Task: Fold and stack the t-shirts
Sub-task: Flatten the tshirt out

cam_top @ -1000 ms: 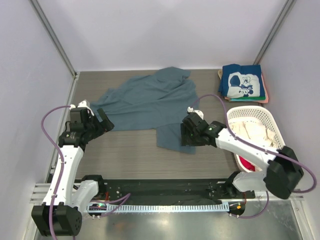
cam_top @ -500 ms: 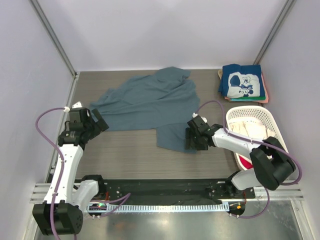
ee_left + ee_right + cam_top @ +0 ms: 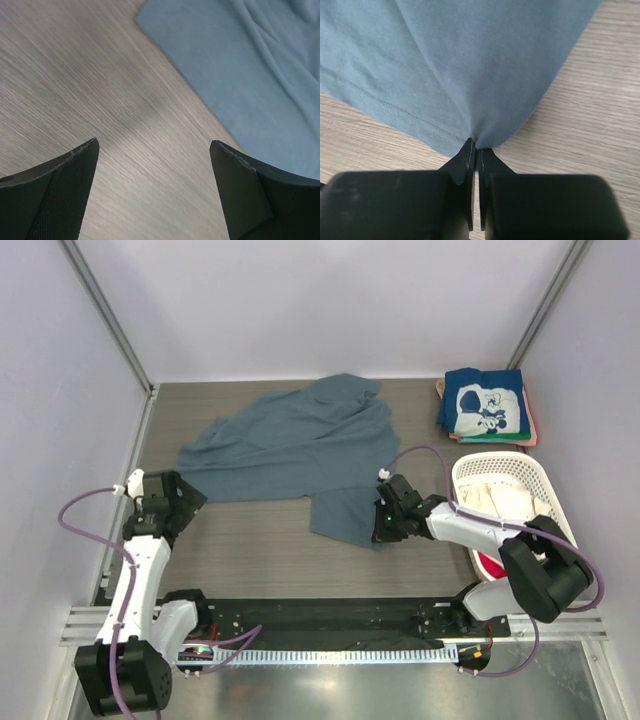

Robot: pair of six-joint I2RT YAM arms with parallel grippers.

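1. Blue shirt [image 3: 290, 445] lies spread and rumpled across the middle of the table [image 3: 250, 532]. Its long run goes left to right in the top view. One flap drops toward lower centre.
2. Right gripper [image 3: 383, 527] sits at the bottom right tip of that flap. In its wrist view the fingers are pressed together on a pinch of the hem corner, and the cloth fans away toward the top of that frame.
3. Left gripper [image 3: 178, 495] is at centre left with its fingers spread wide and nothing between them, over bare wood. In its wrist view the shirt's edge fills the upper right, clear of both fingers.
4. Relation that counts: nearly all the shirt lies up and left of the right pinch. My guess is that a pull from that corner toward the bottom of the frame would draw the flap straight rather than bunch it.
5. The shirt's left corner lies just up and right of the left gripper, so the left arm is far nearer to it. The right arm is already occupied with the flap.
6. Folded stack [image 3: 487, 408], a navy printed shirt on top, sits at upper right. The basket [image 3: 490, 457] is just below it. Both are well apart from the blue shirt's bulk.
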